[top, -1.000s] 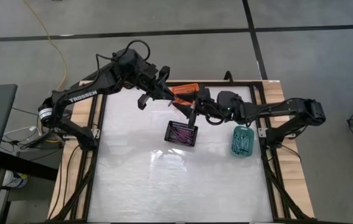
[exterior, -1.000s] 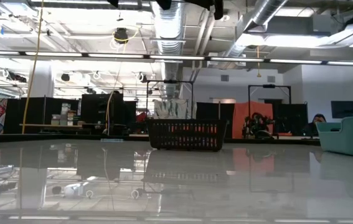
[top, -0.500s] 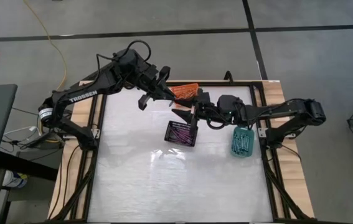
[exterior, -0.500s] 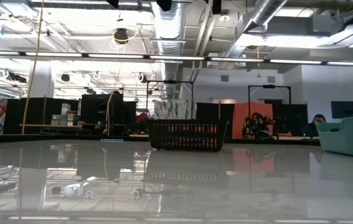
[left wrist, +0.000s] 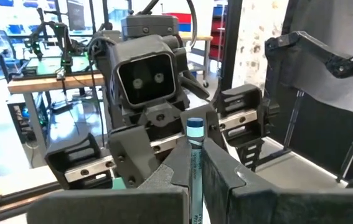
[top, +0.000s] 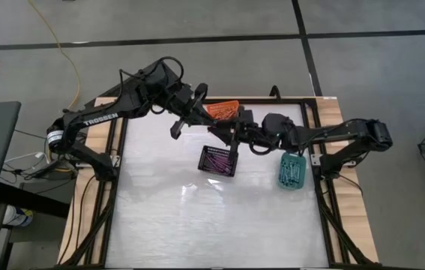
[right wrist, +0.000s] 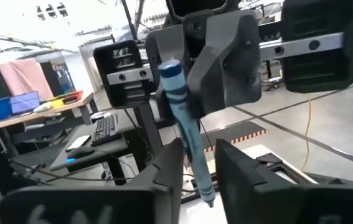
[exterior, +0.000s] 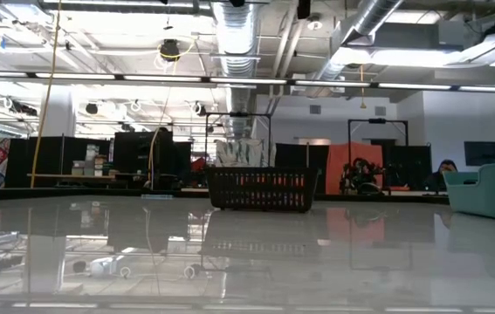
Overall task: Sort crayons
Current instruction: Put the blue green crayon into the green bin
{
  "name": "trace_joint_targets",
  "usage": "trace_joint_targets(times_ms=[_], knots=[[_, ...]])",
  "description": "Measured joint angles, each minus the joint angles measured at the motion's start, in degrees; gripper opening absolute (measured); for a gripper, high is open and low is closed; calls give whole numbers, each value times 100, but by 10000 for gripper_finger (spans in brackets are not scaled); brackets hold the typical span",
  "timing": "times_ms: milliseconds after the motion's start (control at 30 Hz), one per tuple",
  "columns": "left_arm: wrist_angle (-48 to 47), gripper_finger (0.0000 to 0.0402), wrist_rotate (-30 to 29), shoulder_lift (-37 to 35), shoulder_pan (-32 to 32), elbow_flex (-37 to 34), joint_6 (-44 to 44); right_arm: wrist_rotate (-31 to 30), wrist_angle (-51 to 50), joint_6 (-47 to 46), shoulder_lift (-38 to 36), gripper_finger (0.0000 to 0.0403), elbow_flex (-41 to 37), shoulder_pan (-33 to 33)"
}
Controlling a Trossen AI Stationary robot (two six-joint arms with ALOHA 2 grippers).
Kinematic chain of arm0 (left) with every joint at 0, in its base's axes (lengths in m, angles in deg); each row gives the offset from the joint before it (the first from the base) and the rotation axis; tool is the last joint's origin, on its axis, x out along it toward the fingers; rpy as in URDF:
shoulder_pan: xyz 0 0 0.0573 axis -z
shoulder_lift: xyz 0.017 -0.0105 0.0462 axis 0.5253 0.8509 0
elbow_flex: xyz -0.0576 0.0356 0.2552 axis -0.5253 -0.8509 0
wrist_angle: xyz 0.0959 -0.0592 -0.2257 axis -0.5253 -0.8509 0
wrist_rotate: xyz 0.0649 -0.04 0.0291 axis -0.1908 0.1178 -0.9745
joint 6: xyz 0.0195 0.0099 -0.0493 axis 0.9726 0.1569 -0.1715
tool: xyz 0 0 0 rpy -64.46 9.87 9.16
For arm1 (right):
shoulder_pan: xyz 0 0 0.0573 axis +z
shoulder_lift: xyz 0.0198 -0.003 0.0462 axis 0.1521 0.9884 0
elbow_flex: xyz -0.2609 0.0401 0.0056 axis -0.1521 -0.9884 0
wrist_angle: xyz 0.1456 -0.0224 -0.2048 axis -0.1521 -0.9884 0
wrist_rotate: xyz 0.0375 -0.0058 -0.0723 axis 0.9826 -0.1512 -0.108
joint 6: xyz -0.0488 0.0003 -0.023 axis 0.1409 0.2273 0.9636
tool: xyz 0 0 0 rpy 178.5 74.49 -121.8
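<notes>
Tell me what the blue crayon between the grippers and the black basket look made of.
Blue crayon: likely wax in a matte paper wrapper, going by its dark printed bands. Black basket: probably moulded plastic, since its walls are an open lattice with a dull sheen. The left gripper pinches the crayon; the right gripper straddles it.

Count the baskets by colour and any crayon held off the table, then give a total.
Orange basket: 1
Black basket: 1
Teal basket: 1
Blue crayon, held in the left gripper: 1
Total: 4
</notes>
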Motion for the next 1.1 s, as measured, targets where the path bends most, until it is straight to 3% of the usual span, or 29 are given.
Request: trace_joint_targets(times_ms=[333,633,1100], knots=[[-28,0,4,2,-9,0,-99,31,-33,109,0,9,0,7],[-376,13,-138,-4,-6,12,35,33,-35,-25,8,3,-2,39],[-1100,129,-185,4,-51,9,384,-8,-443,-955,-11,1,-4,83]])
